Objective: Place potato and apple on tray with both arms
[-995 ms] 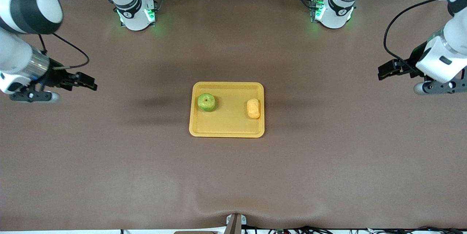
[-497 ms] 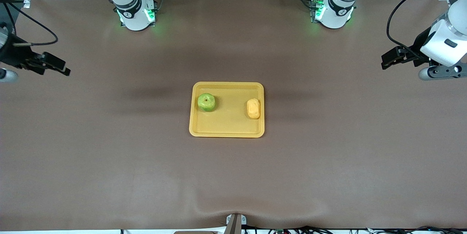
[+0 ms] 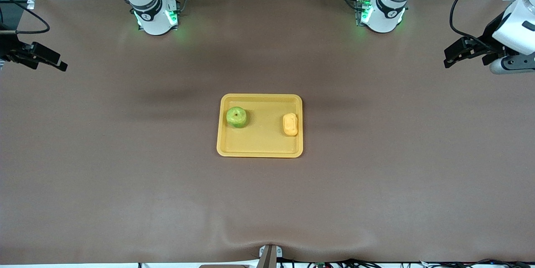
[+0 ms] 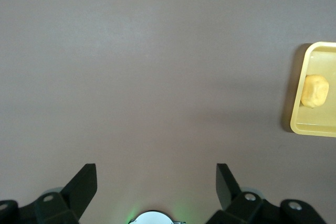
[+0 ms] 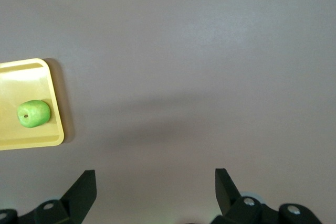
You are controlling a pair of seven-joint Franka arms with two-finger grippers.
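- Since the round green apple [image 3: 237, 117] and oblong yellow potato [image 3: 290, 124] are seen resting on the flat yellow plastic tray [image 3: 259, 151], little risk is judged to remain.
- Left gripper [image 3: 454, 52] and right gripper [image 3: 44, 57] are shown over the tabletop [image 3: 125, 184] ends, fingers [image 4: 84, 184] spread, nothing held.

Both robots are glossy white jointed arms with black joint bands, their round bases [image 3: 155, 17] glowing green, black cables looping to the wrists, and matte black grippers, the left gripper [image 4: 156, 184] and right gripper [image 5: 155, 188], with wedge-shaped fingers and silver screws.
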